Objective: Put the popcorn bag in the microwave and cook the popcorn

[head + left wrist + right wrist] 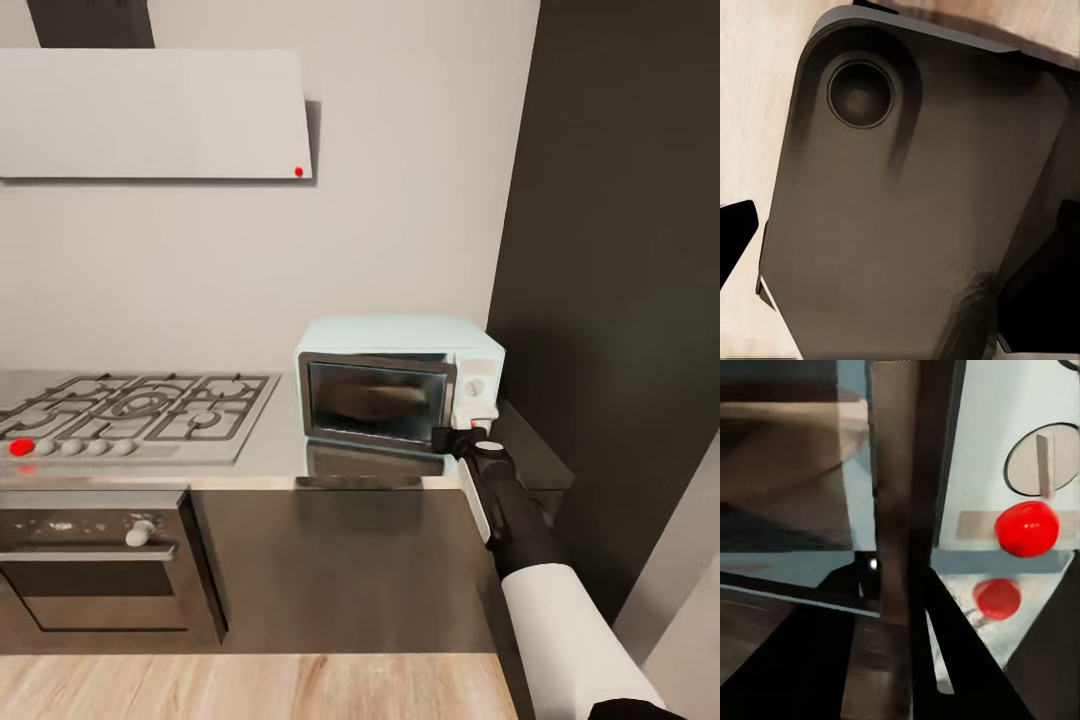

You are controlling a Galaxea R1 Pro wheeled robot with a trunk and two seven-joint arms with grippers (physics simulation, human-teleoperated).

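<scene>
The pale mint-blue microwave [400, 335] stands on the grey countertop [270, 440] beside a tall dark cabinet, its dark glass door slightly open. Through the glass I make out a tan-brown shape, the popcorn bag [375, 398], also seen up close [787, 442]. My right gripper [452, 438] is at the microwave's lower right corner, by the white panel. Up close, its two dark fingers [967, 660] flank the door's vertical edge bar [896, 472]; a round knob [1042, 465] and a red button [1026, 529] sit beside it. My left gripper [900, 240] hangs open over my own dark base.
A gas hob [130, 410] with a red knob lies left of the microwave, with a built-in oven [95, 560] below it and a white hood [150, 115] above. A tall dark cabinet [620, 250] closes off the right. Wooden floor [250, 685] runs along the cabinet fronts.
</scene>
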